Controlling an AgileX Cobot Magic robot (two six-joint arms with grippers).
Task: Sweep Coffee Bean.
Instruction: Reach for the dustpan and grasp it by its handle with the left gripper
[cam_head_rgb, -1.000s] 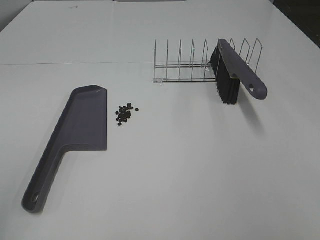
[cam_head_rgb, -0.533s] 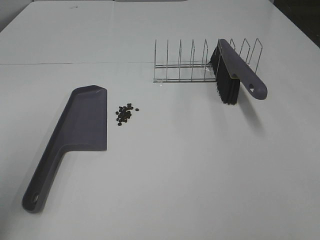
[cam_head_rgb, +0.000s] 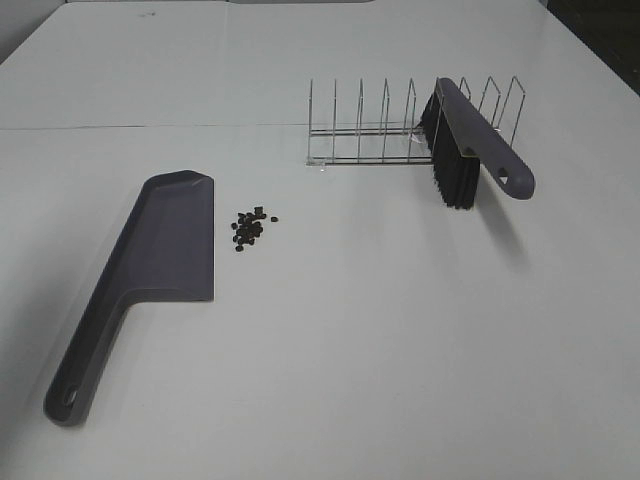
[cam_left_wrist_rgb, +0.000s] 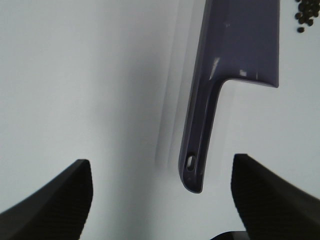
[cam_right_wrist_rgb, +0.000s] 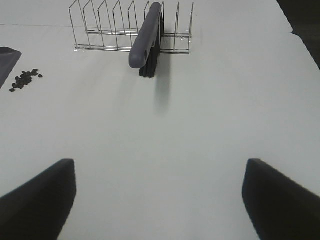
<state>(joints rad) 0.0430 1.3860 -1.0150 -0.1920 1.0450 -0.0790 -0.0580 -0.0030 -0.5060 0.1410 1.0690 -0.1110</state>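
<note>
The coffee bean cluster (cam_head_rgb: 252, 228) lies as small dark ovals on the white table, just right of the blade of a purple-grey dustpan (cam_head_rgb: 165, 260). The dustpan lies flat, its handle pointing toward the near left. A matching brush (cam_head_rgb: 470, 140) with black bristles leans in a wire rack (cam_head_rgb: 390, 125) at the back right. My left gripper (cam_left_wrist_rgb: 162, 200) is open above the table, with the dustpan handle's end (cam_left_wrist_rgb: 192, 167) just ahead between its fingers, untouched. My right gripper (cam_right_wrist_rgb: 160, 200) is open over bare table, well short of the brush (cam_right_wrist_rgb: 147, 37). Neither gripper shows in the high view.
The wire rack (cam_right_wrist_rgb: 110, 25) has several upright dividers and stands across the back of the table. A seam line (cam_head_rgb: 150, 127) crosses the table behind the dustpan. The table's right edge (cam_right_wrist_rgb: 300, 40) runs beside the rack, with dark floor beyond.
</note>
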